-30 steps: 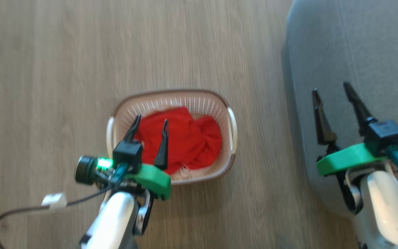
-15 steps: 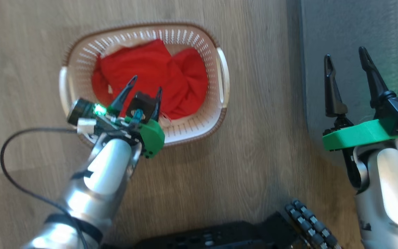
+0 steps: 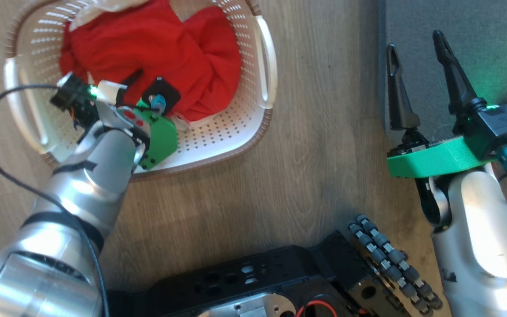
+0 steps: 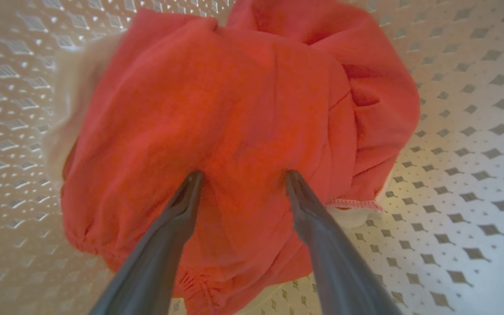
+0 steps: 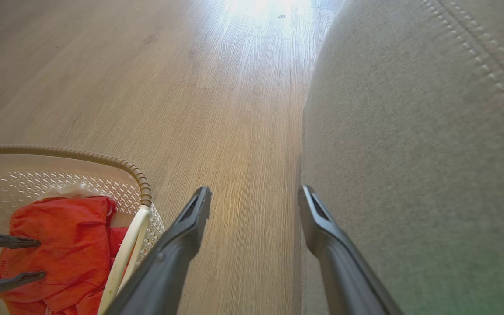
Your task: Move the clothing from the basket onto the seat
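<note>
Grasp step: left hand (image 4: pixel 241 175) coming down above clothing (image 4: pixel 243 100) in basket (image 3: pixel 262 66).
Red clothing is seen bunched inside the basket (none on the seat (image 5: pixel 409 153) yet). Left hand is spread wide, tips above fabric, w/ nothing gripped. Next: a fold is to be pinched & lifted clear. Right hand (image 3: pixel 413 39) is held wide & empty by the seat edge.

I can read no writing, number or brand anywhere; the black housing (image 3: pixel 497 121) on my right wrist bears a small pale mark, too small to make out.
</note>
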`<state>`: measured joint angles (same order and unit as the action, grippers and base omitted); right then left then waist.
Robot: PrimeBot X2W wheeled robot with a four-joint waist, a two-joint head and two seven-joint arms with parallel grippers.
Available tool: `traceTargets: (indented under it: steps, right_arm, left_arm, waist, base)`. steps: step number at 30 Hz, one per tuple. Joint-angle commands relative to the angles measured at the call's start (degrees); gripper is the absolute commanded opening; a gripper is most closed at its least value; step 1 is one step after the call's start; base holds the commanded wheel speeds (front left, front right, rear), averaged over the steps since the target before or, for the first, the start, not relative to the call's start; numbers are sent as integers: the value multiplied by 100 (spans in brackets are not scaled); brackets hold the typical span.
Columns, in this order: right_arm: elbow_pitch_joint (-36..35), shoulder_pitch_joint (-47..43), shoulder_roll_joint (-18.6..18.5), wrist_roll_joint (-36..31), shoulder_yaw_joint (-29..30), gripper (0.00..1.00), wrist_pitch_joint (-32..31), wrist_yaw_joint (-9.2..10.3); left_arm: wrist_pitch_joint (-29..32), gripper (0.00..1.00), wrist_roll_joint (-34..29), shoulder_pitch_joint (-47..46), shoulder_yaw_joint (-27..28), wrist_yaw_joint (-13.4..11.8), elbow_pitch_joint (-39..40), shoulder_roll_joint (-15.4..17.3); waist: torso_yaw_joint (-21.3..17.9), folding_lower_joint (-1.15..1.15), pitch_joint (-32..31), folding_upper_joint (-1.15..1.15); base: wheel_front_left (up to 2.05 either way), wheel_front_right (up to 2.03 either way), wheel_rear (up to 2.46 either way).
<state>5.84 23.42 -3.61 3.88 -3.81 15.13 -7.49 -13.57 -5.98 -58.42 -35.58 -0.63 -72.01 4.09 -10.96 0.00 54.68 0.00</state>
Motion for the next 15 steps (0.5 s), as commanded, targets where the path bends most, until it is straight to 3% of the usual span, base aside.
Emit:
traceTargets:
  steps: [1,15]
  right_arm:
    - [31,-225,19,107,-50,100,-13,0]
    - [-71,-263,64,154,-164,100,-13,0]
  left_arm:
    - [33,100,-66,2,17,2,0,117]
    - [1424,100,-170,-515,-235,-103,-188,229]
  waist:
    - [-137,0,146,0]
    - [-332,0,400,0]
  base:
    - [0,0,0]
    - [0,0,0]
